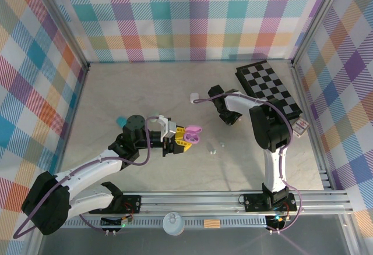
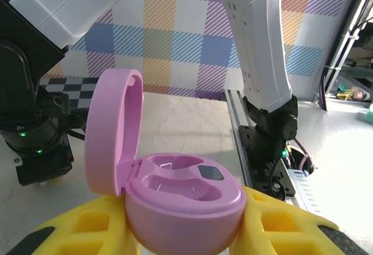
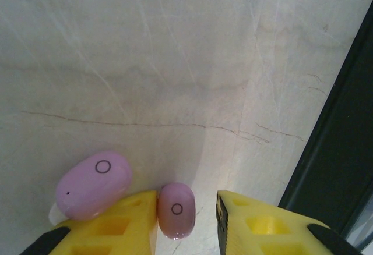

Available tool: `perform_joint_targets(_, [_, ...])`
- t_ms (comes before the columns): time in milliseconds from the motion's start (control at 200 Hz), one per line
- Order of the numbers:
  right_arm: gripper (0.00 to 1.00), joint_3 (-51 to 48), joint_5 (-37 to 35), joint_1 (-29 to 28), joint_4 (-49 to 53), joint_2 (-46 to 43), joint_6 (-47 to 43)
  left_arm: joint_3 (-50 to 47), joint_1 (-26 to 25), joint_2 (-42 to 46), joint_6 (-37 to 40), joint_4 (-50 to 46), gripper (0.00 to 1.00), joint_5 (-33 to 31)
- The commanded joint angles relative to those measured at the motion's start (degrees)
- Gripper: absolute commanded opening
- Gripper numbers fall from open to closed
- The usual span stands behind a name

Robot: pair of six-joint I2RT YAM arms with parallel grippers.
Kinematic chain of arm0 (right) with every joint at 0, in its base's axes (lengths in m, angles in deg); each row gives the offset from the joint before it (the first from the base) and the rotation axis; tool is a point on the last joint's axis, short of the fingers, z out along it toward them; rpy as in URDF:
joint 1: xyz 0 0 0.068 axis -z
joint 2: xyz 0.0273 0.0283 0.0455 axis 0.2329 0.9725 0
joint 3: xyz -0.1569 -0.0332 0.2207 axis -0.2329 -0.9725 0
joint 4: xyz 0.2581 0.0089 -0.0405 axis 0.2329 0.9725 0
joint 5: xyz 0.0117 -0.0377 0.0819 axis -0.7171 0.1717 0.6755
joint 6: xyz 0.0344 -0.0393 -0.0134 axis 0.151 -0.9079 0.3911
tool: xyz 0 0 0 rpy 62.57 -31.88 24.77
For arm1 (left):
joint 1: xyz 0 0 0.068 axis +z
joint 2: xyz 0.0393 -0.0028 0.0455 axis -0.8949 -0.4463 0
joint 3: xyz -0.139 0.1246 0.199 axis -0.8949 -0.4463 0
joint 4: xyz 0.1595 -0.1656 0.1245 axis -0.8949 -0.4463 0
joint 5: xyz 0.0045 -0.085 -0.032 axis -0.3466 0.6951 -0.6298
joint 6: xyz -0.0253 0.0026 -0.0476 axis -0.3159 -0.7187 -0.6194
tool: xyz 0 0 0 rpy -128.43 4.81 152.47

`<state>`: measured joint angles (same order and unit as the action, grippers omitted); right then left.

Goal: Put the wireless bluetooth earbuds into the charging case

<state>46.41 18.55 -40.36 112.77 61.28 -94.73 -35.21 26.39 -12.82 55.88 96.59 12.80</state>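
Pale marbled table — bearing two purple earbuds, a checkerboard.

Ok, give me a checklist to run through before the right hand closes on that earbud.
1. Charging case gripped in left hand: ok.
2. Lid open: ok.
3. Case wells empty: ok.
4. Earbud between right hand's open fingers: ok, but off centre.
5. Second earbud clear of those fingers: cannot tell; it lies right beside one.
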Motion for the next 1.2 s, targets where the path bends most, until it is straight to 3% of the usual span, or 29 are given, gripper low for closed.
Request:
perform_joint_targets(0, [0.3,1.7,0.91,0.55,2.06,2.12,1.3,0.19,-0.76,0.82,1.2,-0.37,0.2,0.71])
perform_joint_targets(355, [0.23,1.91,1.89,0.62,2.61,1.51,2.36,-0.07,-0.71,1.02,1.37,-0.58,0.2,0.44])
perform_joint_targets(630, [0.19,0.2,7.27,0.59,0.35,-5.8,6.42,-0.27,-0.78,0.45,1.0,0.58,0.2,0.16])
perform_joint_targets(975, [0.21,-4.34,17.18,1.3,-0.49,-16.32,36.71,-0.38,-0.78,0.22,0.91,0.74,0.2,-0.12])
perform_joint_targets(1195, [0.19,-6.08,28.53,3.17,-1.23,-19.93,44.05,-0.59,-0.78,0.02,0.91,1.19,0.2,-0.35])
